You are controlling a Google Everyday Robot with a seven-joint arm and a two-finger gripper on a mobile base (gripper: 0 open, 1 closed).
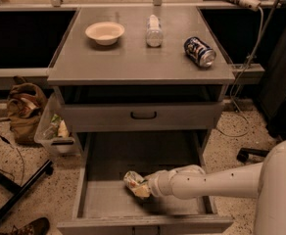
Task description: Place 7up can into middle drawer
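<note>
The 7up can (133, 181), pale green and white, lies tilted inside the open middle drawer (108, 199), low over its grey floor. My gripper (142, 188) reaches in from the right on a white arm and is at the can's right end, closed around it. The fingers are mostly hidden behind the can. I cannot tell whether the can touches the drawer floor.
The cabinet top (108, 58) holds a white bowl (105, 32), a clear plastic bottle (154, 31) and a dark blue can (199, 51) on its side. The upper drawer (143, 115) with a black handle is shut. A bin (55, 129) and a bag (25, 109) stand at left.
</note>
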